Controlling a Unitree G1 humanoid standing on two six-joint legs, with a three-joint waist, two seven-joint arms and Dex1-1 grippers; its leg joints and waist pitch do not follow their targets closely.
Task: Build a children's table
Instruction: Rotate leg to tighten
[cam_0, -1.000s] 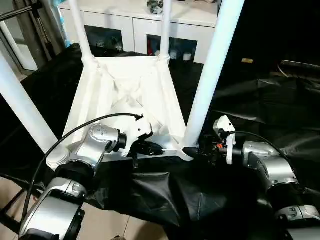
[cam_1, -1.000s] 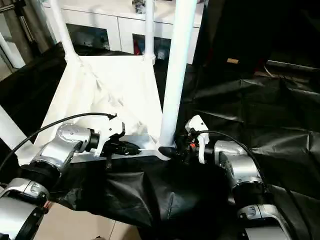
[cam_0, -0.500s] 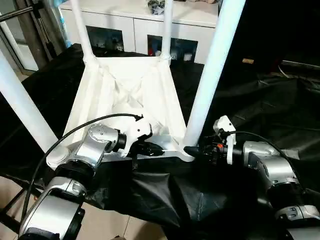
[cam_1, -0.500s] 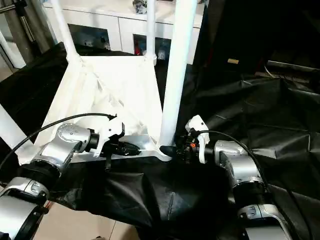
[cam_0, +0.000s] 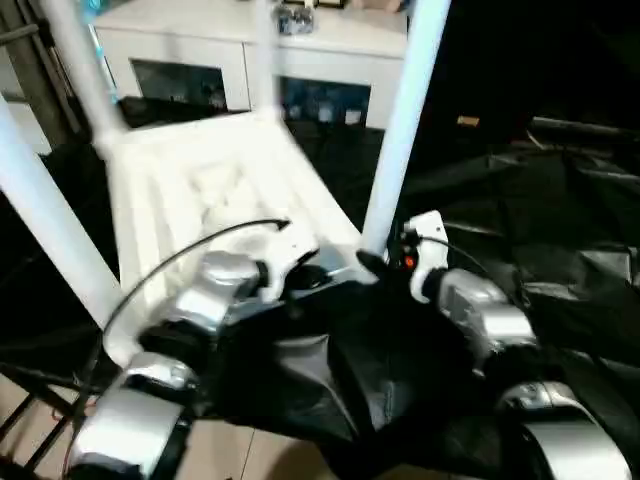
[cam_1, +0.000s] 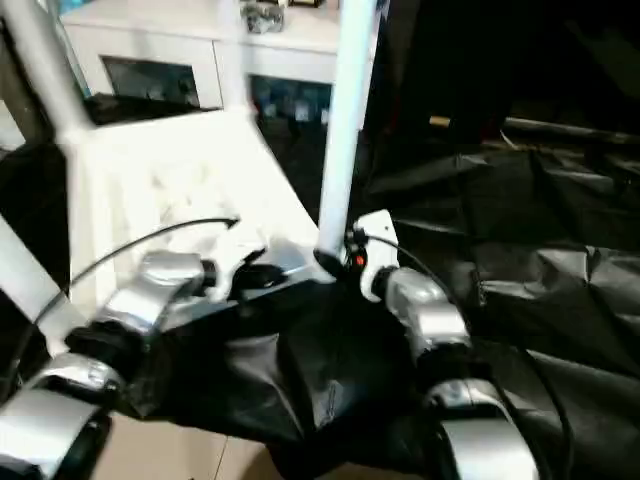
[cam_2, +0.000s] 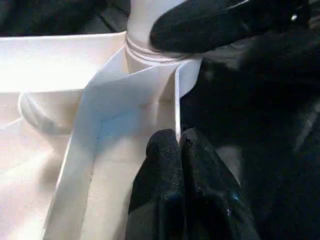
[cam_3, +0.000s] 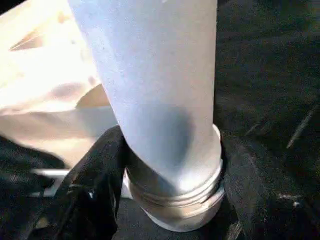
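The white tabletop (cam_0: 190, 185) lies upside down on black cloth, ribbed underside up, with its legs standing in the corner sockets. My left gripper (cam_0: 305, 280) is shut on the thin near rim (cam_2: 176, 112), close to the near right corner. My right gripper (cam_0: 372, 262) clasps the base of the near right leg (cam_0: 395, 130), its black fingers (cam_3: 95, 185) pressed on both sides of the leg's collar (cam_3: 175, 192). The near left leg (cam_0: 45, 225) rises at the picture's left. Two far legs (cam_0: 265, 60) stand at the back.
Crumpled black cloth (cam_0: 540, 230) covers the work surface and hangs over the near edge. A white cabinet with glass doors (cam_0: 190, 45) stands right behind the table. Pale floor (cam_0: 250, 460) shows below the cloth.
The whole picture has shifted and blurred, so the camera moved. The tabletop's near edge, still held by both grippers, sits higher in view and the table looks turned a little to the left.
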